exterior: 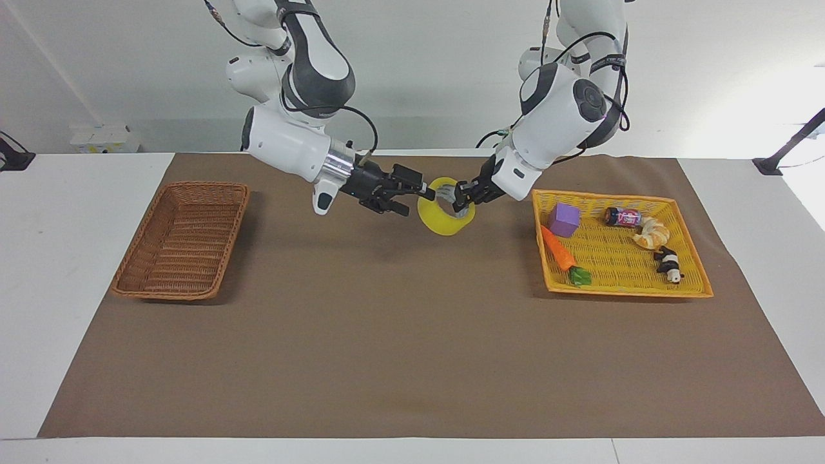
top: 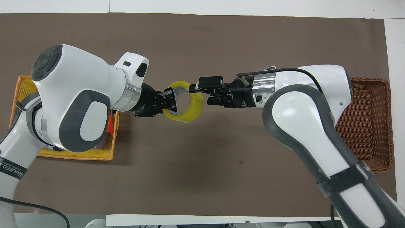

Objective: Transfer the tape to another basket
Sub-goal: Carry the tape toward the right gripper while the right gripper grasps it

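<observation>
The tape (exterior: pixel 445 223) (top: pixel 196 109), a yellow roll, hangs in the air over the brown mat between the two baskets. My left gripper (exterior: pixel 461 199) (top: pixel 169 100) is shut on the tape's wall, on the side toward the yellow basket. My right gripper (exterior: pixel 417 198) (top: pixel 200 95) is open, and its fingertips reach the roll's rim on the wicker basket's side. I cannot tell whether they touch it. The brown wicker basket (exterior: pixel 193 185) (top: pixel 371 122) lies at the right arm's end of the table, with nothing in it.
A yellow woven basket (exterior: pixel 619 261) (top: pixel 79 155) sits at the left arm's end. It holds a purple cube (exterior: pixel 564 219), a carrot (exterior: pixel 558 250), a can (exterior: pixel 622 216), a croissant toy (exterior: pixel 652 233) and a small black-and-white toy (exterior: pixel 669 264).
</observation>
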Tool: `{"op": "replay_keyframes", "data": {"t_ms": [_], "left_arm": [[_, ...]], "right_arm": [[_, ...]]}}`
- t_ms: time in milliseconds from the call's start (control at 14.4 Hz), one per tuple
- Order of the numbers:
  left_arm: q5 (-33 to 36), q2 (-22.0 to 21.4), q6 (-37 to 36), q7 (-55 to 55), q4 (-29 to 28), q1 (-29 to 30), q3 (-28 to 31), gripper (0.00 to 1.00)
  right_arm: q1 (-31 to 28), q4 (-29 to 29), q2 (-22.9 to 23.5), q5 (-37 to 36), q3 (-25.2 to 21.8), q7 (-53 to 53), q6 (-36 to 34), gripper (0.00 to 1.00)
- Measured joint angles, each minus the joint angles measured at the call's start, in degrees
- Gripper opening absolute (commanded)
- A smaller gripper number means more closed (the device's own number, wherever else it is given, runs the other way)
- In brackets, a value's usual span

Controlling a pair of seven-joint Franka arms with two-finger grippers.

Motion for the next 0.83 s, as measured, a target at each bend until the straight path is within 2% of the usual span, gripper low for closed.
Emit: {"op": "replay_keyframes", "data": {"t_ms": [277,347,416,624,693,762,832], "left_arm": [[0.0,0.0,0.4,0.0,0.0,0.0,0.0,0.01],[0.0,0.0,0.5,0.0,0.0,0.0,0.0,0.01],[0.0,0.0,0.5,0.0,0.0,0.0,0.0,0.01],[0.0,0.0,0.6,0.0,0.0,0.0,0.0,0.01],[0.0,0.0,0.6,0.0,0.0,0.0,0.0,0.01],[0.0,0.0,0.6,0.0,-0.1,0.0,0.0,0.01],[0.0,0.0,0.7,0.0,-0.1,0.0,0.1,0.01]], "right_arm": [[1.8,-0.2,0.0,0.1,0.0,1.1,1.2,0.99],[2.0,-0.3,0.0,0.1,0.0,1.1,1.2,0.94],[2.0,-0.4,0.0,0.1,0.0,1.1,1.2,0.86],[2.0,-0.5,0.0,0.1,-0.1,1.1,1.2,0.53],[2.0,-0.5,0.0,0.1,-0.2,1.1,1.2,0.27],[2.0,-0.5,0.0,0.1,-0.2,1.1,1.2,0.11],[1.9,-0.7,0.0,0.1,-0.3,1.1,1.0,0.07]]}}
